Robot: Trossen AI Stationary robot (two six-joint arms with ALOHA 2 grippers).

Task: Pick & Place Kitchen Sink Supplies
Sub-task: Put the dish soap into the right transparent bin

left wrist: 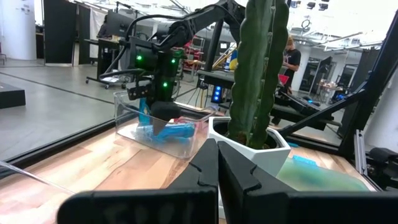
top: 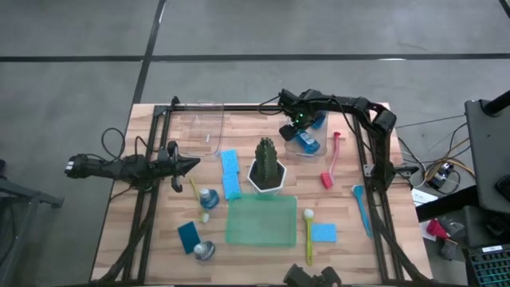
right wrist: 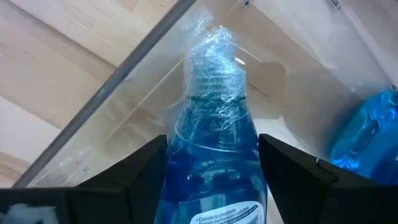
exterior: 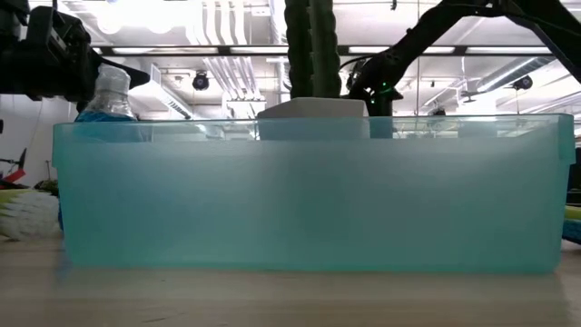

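My right tool (right wrist: 211, 168) straddles a bottle (right wrist: 214, 149) of blue liquid, fingers spread along its sides, inside the clear bin (top: 307, 147) at the far right of my wooden surface (top: 159, 239). My left tool (top: 190, 165) is pinched shut, waiting at the left. Nearer me lies the green tray (top: 259, 222), with sponges (top: 323, 233), brushes (top: 308, 235) and two more bottles (top: 209, 197) scattered around it, and the potted plant (top: 268, 165) just beyond. Past the surface: grey floor, racks, a person (left wrist: 290, 59) standing.

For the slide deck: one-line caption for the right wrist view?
Right gripper straddles a clear bottle of blue liquid over a clear bin, jaws either side of it.
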